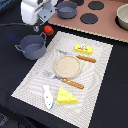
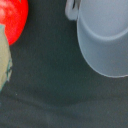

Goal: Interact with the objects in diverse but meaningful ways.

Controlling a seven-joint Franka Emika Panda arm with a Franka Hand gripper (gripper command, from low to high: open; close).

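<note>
My gripper [image 1: 40, 24] hangs over the dark table at the back of the exterior view's left, above the gap between the red tomato [image 1: 48, 30] and the grey two-handled pot [image 1: 32, 46]. Its fingers are too blurred to read. The wrist view shows the tomato [image 2: 12, 20] and the pot [image 2: 105, 35] with bare dark surface between them, and one fingertip at the left edge. On the striped placemat [image 1: 97, 75] lie the yellow block with a red label [image 1: 84, 48], the white fish [image 1: 47, 97] and the holed cheese wedge [image 1: 66, 96].
A tan plate [image 1: 67, 66] sits mid-mat between a toy knife [image 1: 85, 58] and a second utensil [image 1: 70, 82]. A dark pan [image 1: 67, 7], a toy stove with black burners [image 1: 90, 18] and a bowl [image 1: 122, 17] stand at the back.
</note>
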